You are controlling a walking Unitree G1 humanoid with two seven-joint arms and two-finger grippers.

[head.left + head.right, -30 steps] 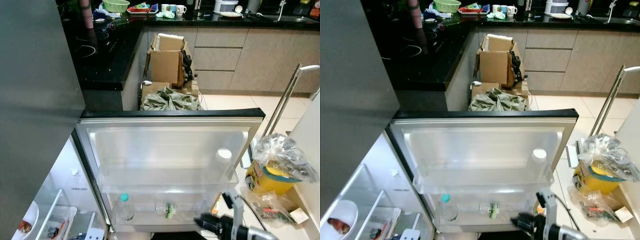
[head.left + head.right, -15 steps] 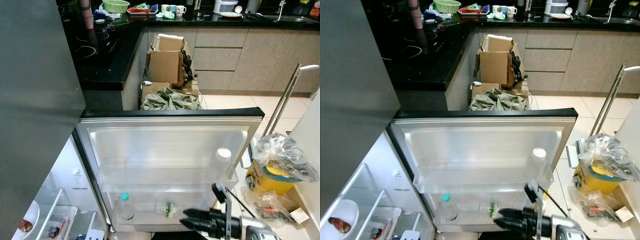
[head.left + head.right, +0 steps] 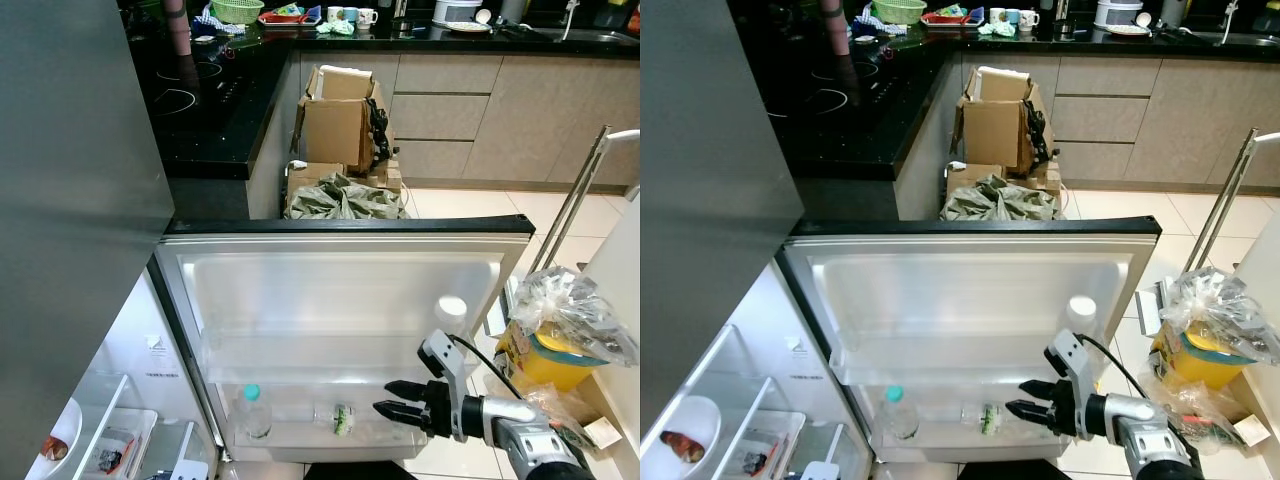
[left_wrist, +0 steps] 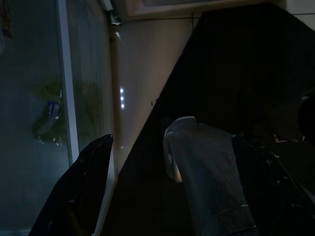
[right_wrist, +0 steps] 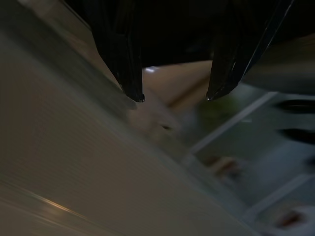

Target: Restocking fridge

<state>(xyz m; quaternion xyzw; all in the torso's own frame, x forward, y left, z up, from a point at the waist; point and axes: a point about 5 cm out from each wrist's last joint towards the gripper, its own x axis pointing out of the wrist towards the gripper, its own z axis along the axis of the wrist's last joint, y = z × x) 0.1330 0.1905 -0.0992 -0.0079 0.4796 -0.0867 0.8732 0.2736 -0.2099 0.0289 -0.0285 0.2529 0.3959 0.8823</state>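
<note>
The fridge door (image 3: 340, 285) stands open in front of me, its inner side facing me. Its lower shelf holds an upright clear bottle with a teal cap (image 3: 248, 410) and a small bottle with a green label (image 3: 336, 418) lying on its side. A white-capped bottle (image 3: 450, 318) stands at the right end of the upper shelf. My right gripper (image 3: 381, 396) is open and empty, its tips just right of the lying bottle; the right wrist view shows the right gripper (image 5: 174, 96) with both fingertips apart over blurred shelf plastic. The left wrist view is dark, beside the fridge wall.
A yellow bucket in a plastic bag (image 3: 555, 340) sits on the floor at the right, by a metal frame (image 3: 575, 200). Cardboard boxes (image 3: 335, 120) stand beyond the door against the black counter (image 3: 205, 110). Fridge drawers (image 3: 110, 440) and a bowl lie lower left.
My right arm has risen from the bottom edge and reached left toward the lower door shelf, fingers staying apart. The bottles have not moved.
</note>
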